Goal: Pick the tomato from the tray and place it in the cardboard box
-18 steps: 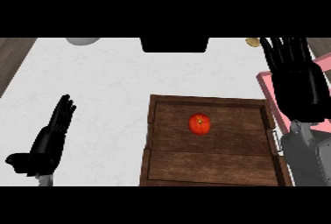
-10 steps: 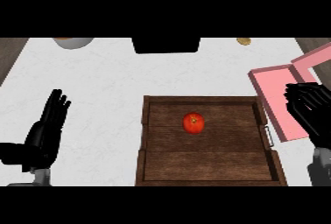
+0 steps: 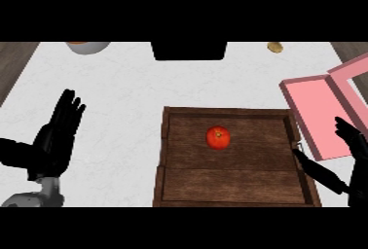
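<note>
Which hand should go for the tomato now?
Probably the right hand: it is open at the tray's right edge, between the tomato and the pink box.

We count one tomato [image 3: 218, 137], lying in one wooden tray [image 3: 233, 194]. We see one pink box [image 3: 323, 112], open, beside the tray. Two black hands show: the left hand [image 3: 54, 138] and the right hand [image 3: 343, 160]. Along the far edge of the counter [image 3: 137, 87] we count one black object [image 3: 189, 50], one pale bowl-like item [image 3: 87, 46] and one small yellowish item [image 3: 275, 47].
</note>
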